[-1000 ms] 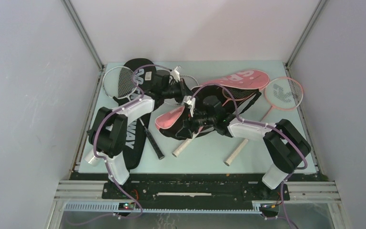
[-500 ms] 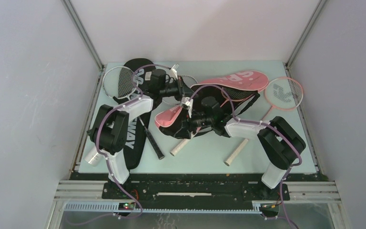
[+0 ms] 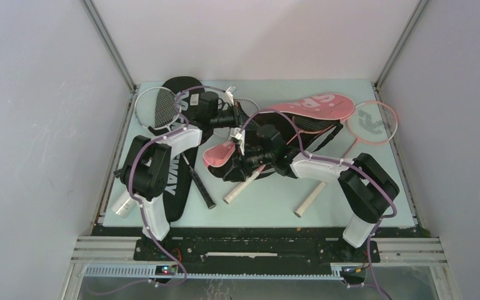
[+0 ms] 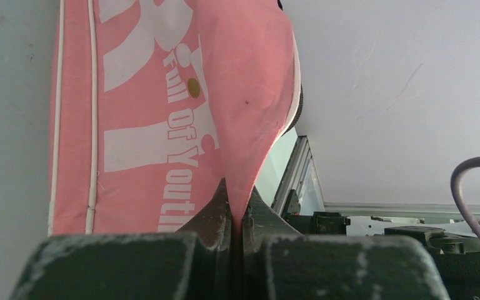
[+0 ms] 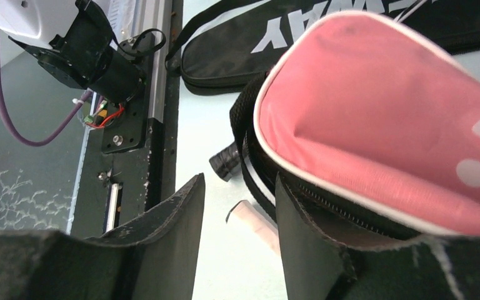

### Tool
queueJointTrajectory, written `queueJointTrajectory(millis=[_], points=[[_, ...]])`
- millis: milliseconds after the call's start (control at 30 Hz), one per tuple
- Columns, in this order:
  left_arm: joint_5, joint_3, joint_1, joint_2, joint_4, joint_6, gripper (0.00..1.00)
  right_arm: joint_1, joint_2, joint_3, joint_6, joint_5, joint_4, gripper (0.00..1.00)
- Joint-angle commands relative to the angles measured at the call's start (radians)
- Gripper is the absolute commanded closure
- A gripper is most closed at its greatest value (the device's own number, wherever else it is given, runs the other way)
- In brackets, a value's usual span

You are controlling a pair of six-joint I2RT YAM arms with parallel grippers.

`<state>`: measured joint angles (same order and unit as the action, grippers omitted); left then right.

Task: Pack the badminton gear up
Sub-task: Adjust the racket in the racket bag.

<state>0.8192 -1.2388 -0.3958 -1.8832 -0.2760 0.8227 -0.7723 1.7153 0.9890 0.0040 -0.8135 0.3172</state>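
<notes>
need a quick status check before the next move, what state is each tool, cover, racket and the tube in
left tool: shut on the pink cover
right tool: open, gripping nothing
pink cover: unzipped, one edge pinched and lifted
black cover: lying flat, zip state unclear
pink racket: lying flat, outside both covers
white-framed racket: lying flat, unpacked
white tube: lying on its side

Both arms reach forward and inward, elbows bent, wrists close together. The left gripper [image 4: 236, 212] is pinched tight on a fold of the pink cover [image 4: 162, 94] (fingers meeting). The right gripper [image 5: 240, 206], held low and pointing left, has its jaws apart
</notes>
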Motion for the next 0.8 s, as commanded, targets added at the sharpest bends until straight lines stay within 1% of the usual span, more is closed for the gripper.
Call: queueJointTrajectory(millis=[0, 67, 200, 267, 333, 433, 600, 667, 767], points=[[0.068, -0.002, 0.008, 0.028, -0.049, -0.001, 1.00, -0.020, 0.018, 0.079, -0.059, 0.027, -0.053, 0.49], [0.069, -0.001, 0.008, 0.032, -0.040, -0.010, 1.00, -0.026, 0.025, 0.094, -0.067, 0.028, -0.074, 0.53], [0.073, -0.004, 0.009, 0.028, -0.040, -0.015, 1.00, -0.034, 0.029, 0.108, -0.109, 0.017, -0.115, 0.71], [0.076, -0.008, 0.010, 0.025, -0.036, -0.017, 1.00, -0.045, 0.029, 0.117, -0.145, 0.028, -0.148, 0.75], [0.073, -0.009, 0.009, 0.024, -0.031, -0.025, 1.00, -0.048, 0.033, 0.129, -0.166, 0.035, -0.178, 0.75], [0.072, -0.009, 0.009, 0.026, -0.024, -0.033, 1.00, -0.050, 0.038, 0.150, -0.188, 0.034, -0.217, 0.71], [0.071, -0.011, 0.010, 0.026, -0.014, -0.049, 1.00, -0.061, 0.032, 0.157, -0.225, 0.004, -0.254, 0.70], [0.068, -0.011, 0.009, 0.025, -0.005, -0.059, 1.00, -0.069, 0.028, 0.167, -0.258, -0.003, -0.284, 0.72], [0.066, -0.014, 0.009, 0.021, -0.002, -0.063, 1.00, -0.080, 0.020, 0.173, -0.295, -0.004, -0.312, 0.78]])
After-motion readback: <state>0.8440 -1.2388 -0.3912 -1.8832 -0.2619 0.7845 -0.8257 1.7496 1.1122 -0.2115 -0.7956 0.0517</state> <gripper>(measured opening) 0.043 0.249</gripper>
